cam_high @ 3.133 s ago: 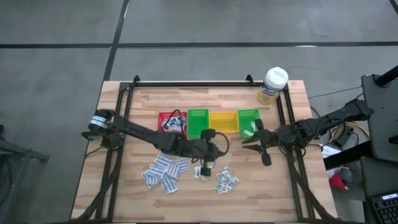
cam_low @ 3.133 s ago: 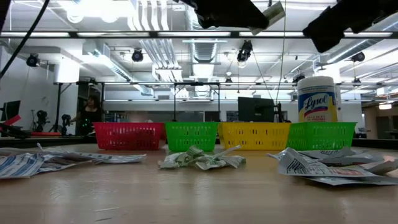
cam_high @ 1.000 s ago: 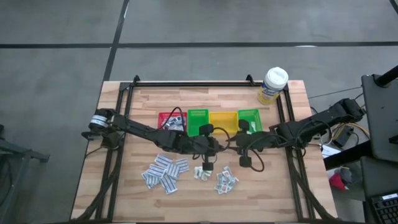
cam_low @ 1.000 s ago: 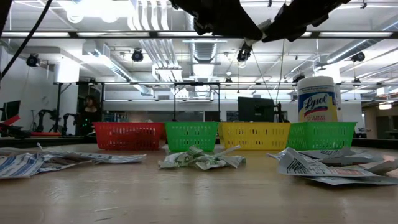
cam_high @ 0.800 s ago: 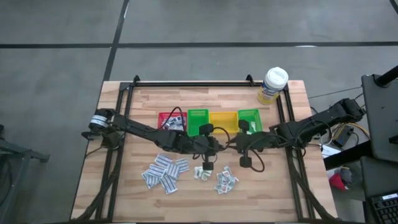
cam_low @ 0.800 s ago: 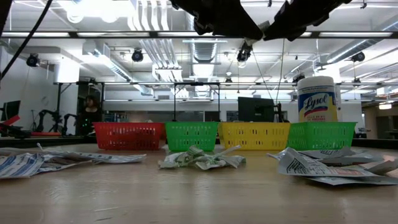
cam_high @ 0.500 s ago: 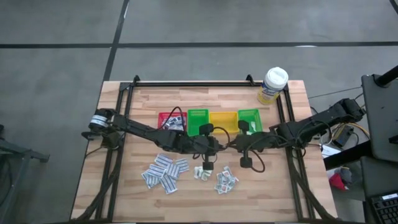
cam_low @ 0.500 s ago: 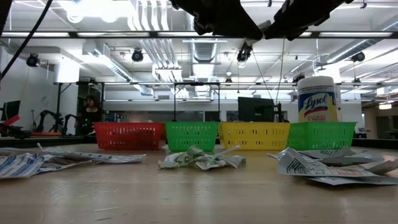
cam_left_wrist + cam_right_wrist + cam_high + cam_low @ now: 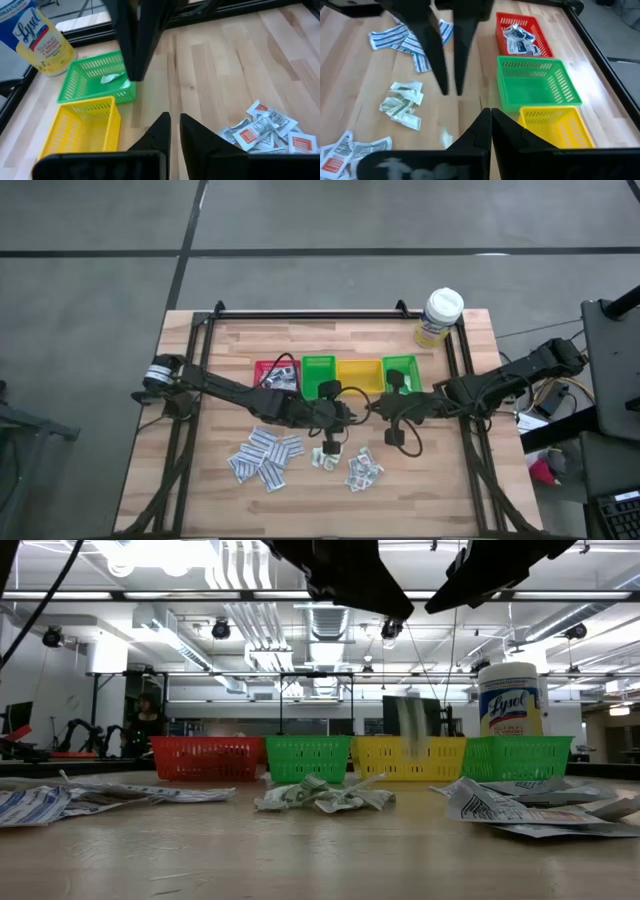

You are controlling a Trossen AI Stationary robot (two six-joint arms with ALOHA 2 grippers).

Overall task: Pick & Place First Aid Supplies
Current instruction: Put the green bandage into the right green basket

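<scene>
a: how do the grippers stand?
b: the left gripper [image 9: 174, 131] has its fingers a slit apart, empty; the right gripper [image 9: 490, 123] is clenched, holding nothing.
a: and the packets?
b: mostly on the table below; the green-print packets [image 9: 401, 106] lie well below both grippers' tips, the blue strips [image 9: 410, 41] farther out.

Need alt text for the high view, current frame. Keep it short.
Top-down view of a wooden table: two dark robot arms reach inward, the left gripper and right gripper nearly meeting tip to tip in front of a row of red, green, yellow and green bins. Piles of white packets lie nearer the front edge; a white-capped bottle stands at the back right.
</scene>
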